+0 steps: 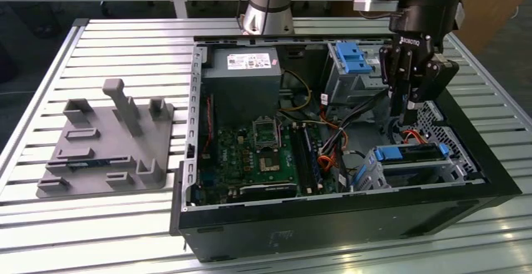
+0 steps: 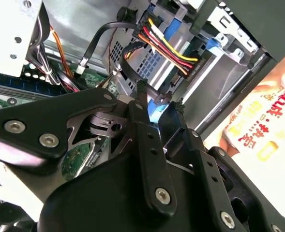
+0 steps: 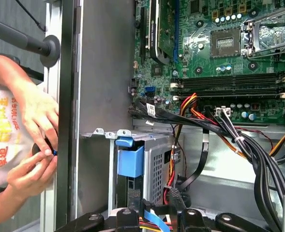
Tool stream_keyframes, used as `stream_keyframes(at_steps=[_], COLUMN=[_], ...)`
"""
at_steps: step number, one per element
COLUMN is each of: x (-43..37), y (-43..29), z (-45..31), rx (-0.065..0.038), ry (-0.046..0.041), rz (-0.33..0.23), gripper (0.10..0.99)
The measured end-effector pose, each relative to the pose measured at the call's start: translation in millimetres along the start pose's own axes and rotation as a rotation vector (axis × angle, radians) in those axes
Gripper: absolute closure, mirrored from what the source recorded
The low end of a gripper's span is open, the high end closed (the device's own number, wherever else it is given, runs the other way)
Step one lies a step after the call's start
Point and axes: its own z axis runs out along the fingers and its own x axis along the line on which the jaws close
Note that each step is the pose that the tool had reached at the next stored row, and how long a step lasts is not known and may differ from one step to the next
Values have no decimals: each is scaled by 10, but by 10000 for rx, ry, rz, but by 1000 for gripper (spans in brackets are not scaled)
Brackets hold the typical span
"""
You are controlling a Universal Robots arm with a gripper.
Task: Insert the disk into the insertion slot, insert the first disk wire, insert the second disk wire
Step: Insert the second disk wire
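Observation:
The disk (image 1: 407, 154), in its blue carrier, lies inside the insertion slot (image 1: 453, 168), the low silver cage in the computer case's near right corner in the exterior view. In the first wrist view the carrier's blue handle (image 3: 130, 161) stands at the perforated cage (image 3: 157, 164). My black gripper (image 1: 402, 113) hangs just above and behind the disk. In the second wrist view its fingertips (image 2: 141, 89) are near the black end of a disk wire (image 2: 132, 67), but my gripper (image 2: 160, 99) is not shut on it. A red, yellow and orange wire bundle (image 2: 173, 53) runs close by.
A taller grey cage with a blue latch (image 1: 349, 59) stands behind the gripper. The motherboard (image 1: 258, 149) and loose cables (image 3: 239, 140) cover the case floor. A person's hands (image 3: 31, 140) work outside the case wall (image 3: 106, 72). A grey fixture plate (image 1: 108, 143) sits on the table.

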Motion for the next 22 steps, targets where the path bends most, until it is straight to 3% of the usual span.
stream_keyframes(at_steps=[7,17,22], x=[-7,0,-1], y=[0,1,16], z=[-5,-18,-18], rx=[4,133,106], ry=[89,96,96], rz=[-9,78,186], gripper=[714,714,714])
